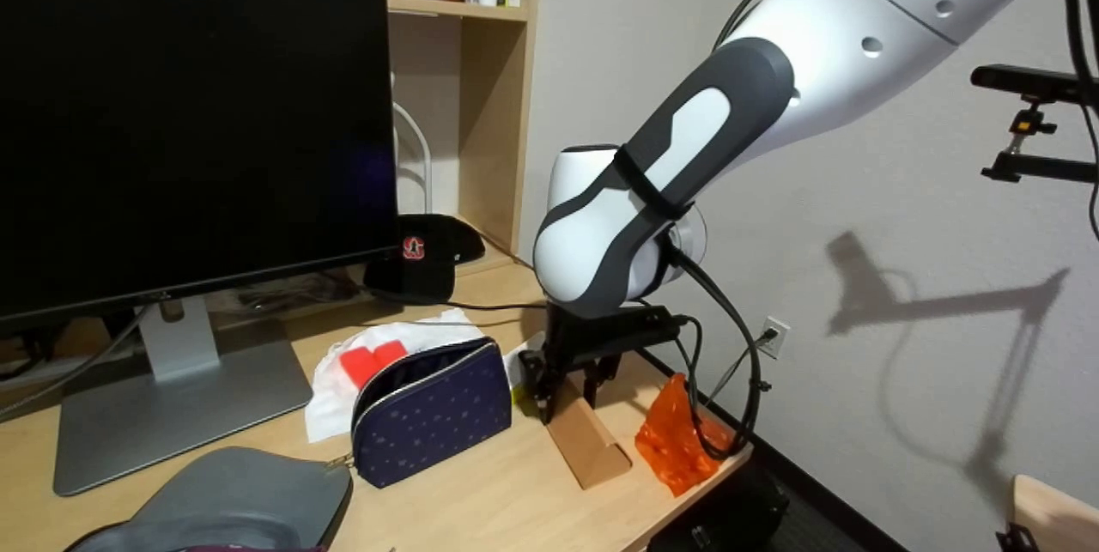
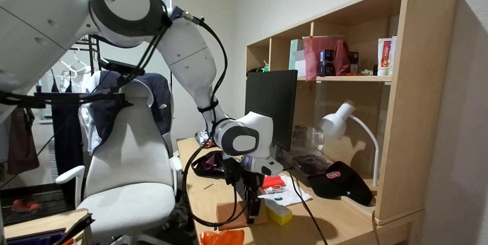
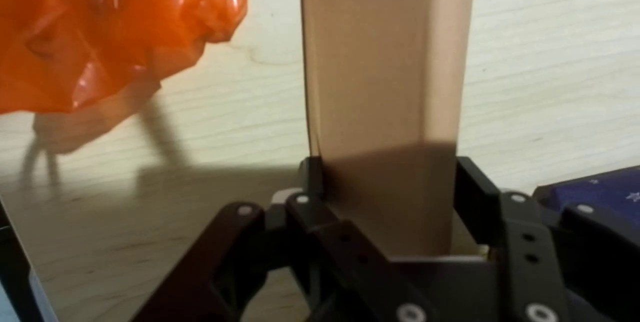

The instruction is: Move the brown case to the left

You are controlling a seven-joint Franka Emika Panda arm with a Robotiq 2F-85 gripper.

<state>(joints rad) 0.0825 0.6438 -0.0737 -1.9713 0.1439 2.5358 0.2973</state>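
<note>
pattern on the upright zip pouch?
Small pale stars on navy; the zip pouch shows them sharpest in the wrist view.

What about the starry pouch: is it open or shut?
The pouch is open: its top gapes in an exterior view, showing the dark inside.

Case (image 1: 588, 442) between pouch (image 1: 438, 419) and bag (image 1: 668, 440)

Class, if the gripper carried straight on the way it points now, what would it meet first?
Most likely the desk: the gripper points down with its fingers on either side of the brown case, though any gap beneath is hard to judge.
</note>
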